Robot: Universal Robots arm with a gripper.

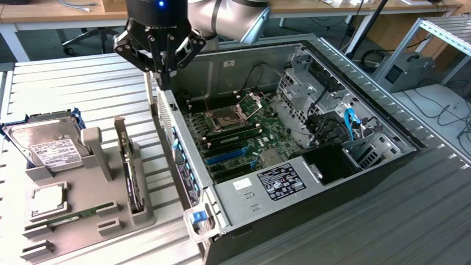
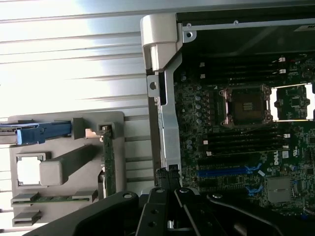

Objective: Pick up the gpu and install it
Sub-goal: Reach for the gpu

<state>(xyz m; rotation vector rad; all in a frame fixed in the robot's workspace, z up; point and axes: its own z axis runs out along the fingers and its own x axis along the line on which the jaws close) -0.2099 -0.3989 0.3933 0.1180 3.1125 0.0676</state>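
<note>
Slatted table: gpu upright in holder, shut jaws over case edge.

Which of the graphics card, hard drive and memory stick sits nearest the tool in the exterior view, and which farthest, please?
From the tool:
1. Graphics card, upright in the tray.
2. Hard drive, exterior view's left edge.
3. Memory stick, tray's near end.

A lab or office workshop: an open desktop computer case lies on a ribbed metal workbench, with wooden desks, trailing cables and a rolling chair base beyond it.
</note>
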